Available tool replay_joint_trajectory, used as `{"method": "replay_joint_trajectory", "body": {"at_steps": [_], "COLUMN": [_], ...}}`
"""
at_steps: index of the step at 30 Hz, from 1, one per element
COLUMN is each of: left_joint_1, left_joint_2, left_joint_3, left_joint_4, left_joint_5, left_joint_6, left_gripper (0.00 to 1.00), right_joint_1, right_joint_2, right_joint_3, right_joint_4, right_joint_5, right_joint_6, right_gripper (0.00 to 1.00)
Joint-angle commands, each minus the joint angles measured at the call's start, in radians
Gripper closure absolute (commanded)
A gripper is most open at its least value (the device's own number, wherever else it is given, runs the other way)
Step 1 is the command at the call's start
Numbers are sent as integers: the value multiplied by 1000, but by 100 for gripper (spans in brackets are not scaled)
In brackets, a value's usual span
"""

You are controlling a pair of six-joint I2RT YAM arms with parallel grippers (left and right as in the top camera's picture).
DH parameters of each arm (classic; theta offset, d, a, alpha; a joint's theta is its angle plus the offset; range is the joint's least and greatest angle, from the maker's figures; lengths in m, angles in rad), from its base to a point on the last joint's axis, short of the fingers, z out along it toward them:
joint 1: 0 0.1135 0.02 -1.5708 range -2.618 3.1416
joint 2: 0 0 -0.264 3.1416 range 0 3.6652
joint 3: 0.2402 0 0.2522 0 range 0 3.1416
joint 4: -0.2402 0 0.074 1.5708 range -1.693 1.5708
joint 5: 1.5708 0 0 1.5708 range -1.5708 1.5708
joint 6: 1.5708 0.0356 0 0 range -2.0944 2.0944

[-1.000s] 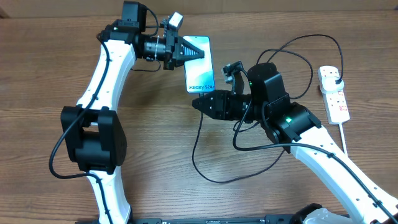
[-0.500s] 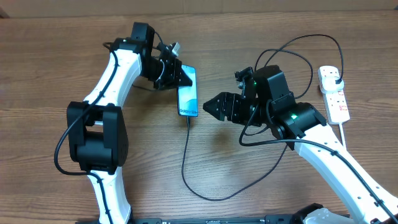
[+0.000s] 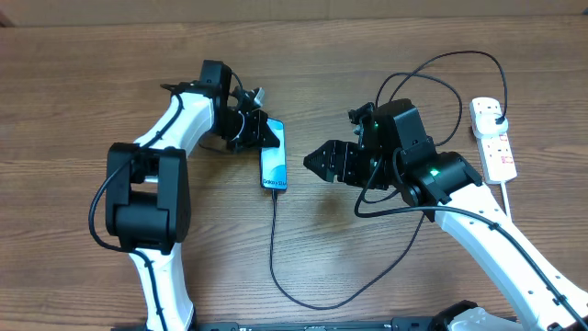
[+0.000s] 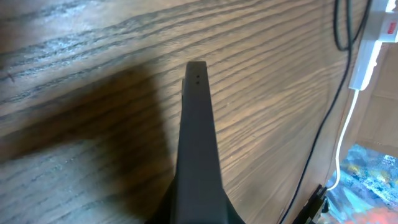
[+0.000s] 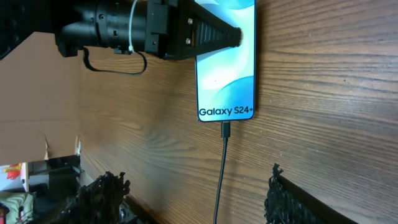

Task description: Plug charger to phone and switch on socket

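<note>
Black charger (image 5: pixel 224 132) sits plugged into phone (image 5: pixel 226 74); left jaws grip phone.

a brown wooden table (image 3: pixel 73 92) with long dark grain fills most of every view. a pale beige strip (image 3: pixel 294 7) runs along its far edge in the overhead view. past the table, the left wrist view shows a blurred blue speckled patch (image 4: pixel 367 171). the right wrist view shows a plain brown panel (image 5: pixel 37 93) above dim clutter (image 5: pixel 25 177).

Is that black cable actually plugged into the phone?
Yes, the charger has its connector seated in the bottom edge of the phone, just under the Galaxy S24+ lettering.
</note>
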State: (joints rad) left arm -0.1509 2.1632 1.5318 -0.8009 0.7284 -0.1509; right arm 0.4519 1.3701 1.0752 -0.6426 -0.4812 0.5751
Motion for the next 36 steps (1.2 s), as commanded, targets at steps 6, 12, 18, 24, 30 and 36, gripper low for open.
{"method": "replay_joint_trajectory", "body": {"at_steps": [6, 12, 18, 24, 30, 36], "left_joint_1": [-6, -7, -6, -6, -6, -6], "left_joint_2": [58, 58, 58, 58, 58, 57], "left_joint_3": [-7, -7, -7, -7, -7, -7], "left_joint_4": [-14, -31, -37, -44, -44, -51], "left_joint_5": [23, 19, -34, -83, -104, -153], "left_joint_6": [-14, -13, -14, -13, -13, -10], "left_gripper": [94, 87, 80, 71, 60, 50], "right_joint_1": [-5, -4, -4, -4, -4, -4], "right_joint_2": [1, 1, 1, 1, 1, 1], "right_joint_3": [18, 18, 18, 18, 18, 18], "right_joint_4": [-3, -3, -11, -41, -51, -53], "right_joint_5": [18, 18, 18, 30, 36, 36], "right_joint_6": [-8, -8, -8, -8, -8, -8], "right_gripper": [25, 25, 25, 26, 26, 26]}}
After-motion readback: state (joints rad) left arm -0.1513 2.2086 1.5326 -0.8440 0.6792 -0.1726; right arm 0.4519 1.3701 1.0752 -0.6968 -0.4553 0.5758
